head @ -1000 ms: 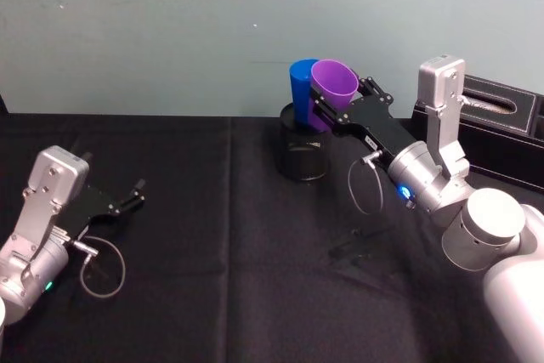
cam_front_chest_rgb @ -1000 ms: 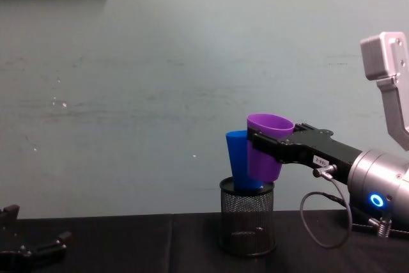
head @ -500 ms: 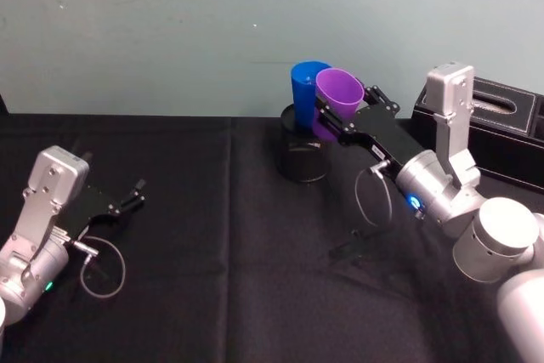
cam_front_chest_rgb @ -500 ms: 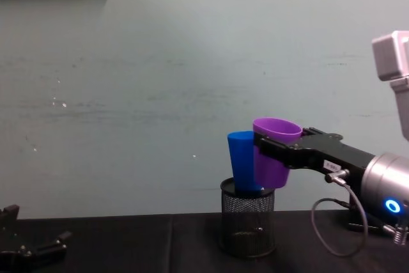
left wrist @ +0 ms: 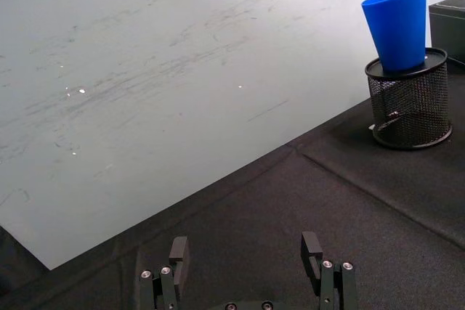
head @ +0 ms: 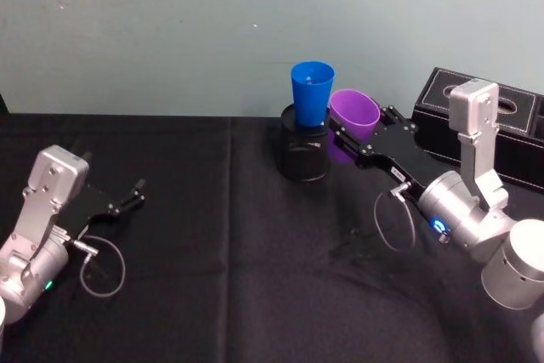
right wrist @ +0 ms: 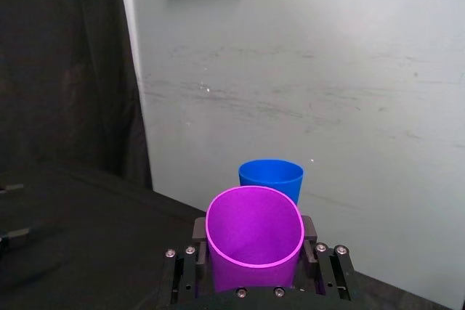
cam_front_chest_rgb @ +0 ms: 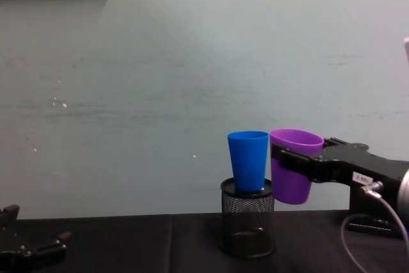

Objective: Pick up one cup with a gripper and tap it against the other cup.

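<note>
Currently the right gripper [head: 364,129] holds the purple cup [cam_front_chest_rgb: 293,167] off the black table [head: 212,252], one flat jaw clamped on each side of its wall below the rim. The cup is upright and just to the right of the blue cup [cam_front_chest_rgb: 248,160]. The blue cup stands on the flat, closed end of the upturned wire-mesh pen holder [cam_front_chest_rgb: 247,225]. The left gripper [left wrist: 245,255] is parked low at the table's left, fingers spread wide and holding nothing. Judged step: drawing the purple cup back from the blue cup after the tap. To do it well, move the purple cup away slowly, and keep it clear of the blue wall. The blue cup is perched high and looks light, so a hard or low knock could tip it off or shove the holder. Keep the grip firm so the smooth taper does not slip, and keep the arm clear of the stitched black box [head: 510,116] behind it. From the chest view the two rims read level and almost meeting; contact or a hair apart cannot be told. The head view adds depth, with the purple cup sitting nearer the robot than the blue. The right wrist view confirms both jaws seated evenly, with the blue cup straight ahead beyond the purple rim.
</note>
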`<state>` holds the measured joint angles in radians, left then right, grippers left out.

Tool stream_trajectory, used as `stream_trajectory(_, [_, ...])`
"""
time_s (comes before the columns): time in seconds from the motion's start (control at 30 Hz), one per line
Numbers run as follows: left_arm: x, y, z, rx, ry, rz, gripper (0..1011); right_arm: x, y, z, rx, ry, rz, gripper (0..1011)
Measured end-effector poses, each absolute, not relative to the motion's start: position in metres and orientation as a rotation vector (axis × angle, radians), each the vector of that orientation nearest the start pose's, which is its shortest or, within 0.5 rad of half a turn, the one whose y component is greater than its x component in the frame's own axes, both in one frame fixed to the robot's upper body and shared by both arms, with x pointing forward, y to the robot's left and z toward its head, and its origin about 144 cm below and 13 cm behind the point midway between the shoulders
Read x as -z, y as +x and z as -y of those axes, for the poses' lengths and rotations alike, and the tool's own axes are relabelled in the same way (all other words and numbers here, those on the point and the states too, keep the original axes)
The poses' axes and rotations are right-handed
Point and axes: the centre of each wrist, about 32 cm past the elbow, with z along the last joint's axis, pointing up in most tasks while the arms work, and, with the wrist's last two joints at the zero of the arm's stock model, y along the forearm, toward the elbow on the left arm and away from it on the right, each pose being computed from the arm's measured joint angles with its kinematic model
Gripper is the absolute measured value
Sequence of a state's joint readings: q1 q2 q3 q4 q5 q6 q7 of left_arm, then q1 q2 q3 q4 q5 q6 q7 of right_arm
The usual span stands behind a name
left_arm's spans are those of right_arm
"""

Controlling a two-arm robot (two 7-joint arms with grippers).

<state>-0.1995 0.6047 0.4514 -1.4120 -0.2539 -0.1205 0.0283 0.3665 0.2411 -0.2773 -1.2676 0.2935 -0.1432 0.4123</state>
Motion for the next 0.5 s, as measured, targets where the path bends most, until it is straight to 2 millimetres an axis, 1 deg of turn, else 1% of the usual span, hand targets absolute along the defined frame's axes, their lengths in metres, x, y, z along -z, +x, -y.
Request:
stream_trajectory(0.17, [-1.1398, 0.4886, -0.3097, -1.248, 0.304, 0.285, 1012, -1.1743, 0.5454, 0.2438, 0.971, 0.063, 0.132, 731])
stream_trajectory(0.5, [-1.1398, 0.4886, -0.3096, -1.248, 0.304, 0.285, 1011, -1.1739, 0.5459, 0.2435, 0.972, 0.064, 0.130, 731])
